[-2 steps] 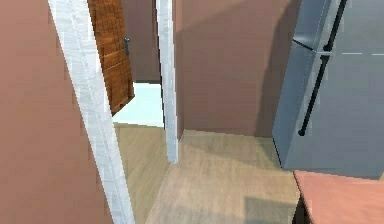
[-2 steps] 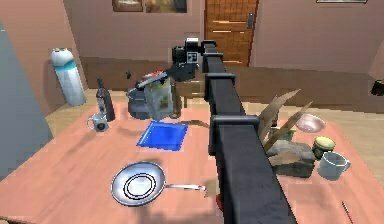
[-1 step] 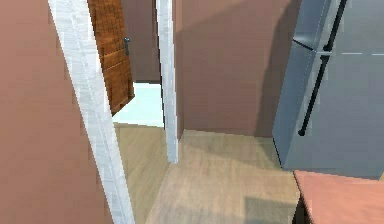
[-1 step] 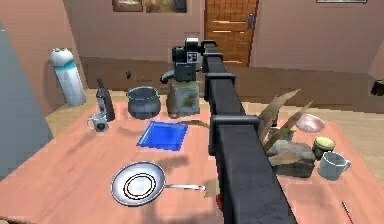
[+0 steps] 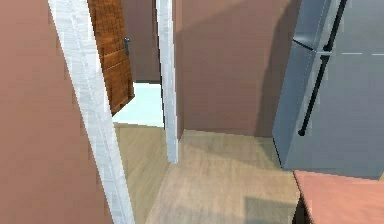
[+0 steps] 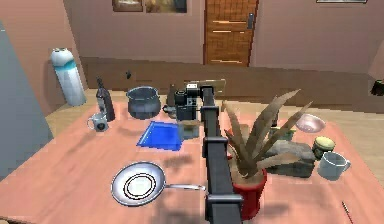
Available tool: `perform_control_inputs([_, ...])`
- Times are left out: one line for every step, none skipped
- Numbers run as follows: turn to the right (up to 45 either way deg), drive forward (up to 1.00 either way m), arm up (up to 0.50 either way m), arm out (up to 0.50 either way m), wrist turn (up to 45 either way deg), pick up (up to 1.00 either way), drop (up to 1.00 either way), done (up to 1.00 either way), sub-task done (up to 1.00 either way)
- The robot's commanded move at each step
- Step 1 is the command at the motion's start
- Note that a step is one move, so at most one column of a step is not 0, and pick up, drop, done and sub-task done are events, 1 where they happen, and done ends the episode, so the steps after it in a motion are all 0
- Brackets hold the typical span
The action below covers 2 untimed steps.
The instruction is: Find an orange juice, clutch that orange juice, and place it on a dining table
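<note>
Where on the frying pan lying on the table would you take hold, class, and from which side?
Likely the handle, from above. The frying pan lies flat on the table, its round body broad, while the slim handle sticks out toward the arm side view's right, beside the arm.

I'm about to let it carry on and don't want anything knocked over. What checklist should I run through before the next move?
1. Arm out over the table: ok.
2. Pincer load: cannot tell; pot stands on the table by it.
3. Target identified: cannot tell; white bottle and dark bottle are candidates.
4. Room beside arm: not ok; plant leaves crowd it.
5. Floor ahead: ok, bare; fridge at forward view's right.
</note>
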Motion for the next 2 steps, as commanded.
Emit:
perform_control_inputs([0.0,0.00,-0.32,0.00,0.0,0.00,0.00,0.00,0.00])
perform_control_inputs([0.0,0.00,0.00,0.00,0.0,0.00,1.00,0.00,0.00])
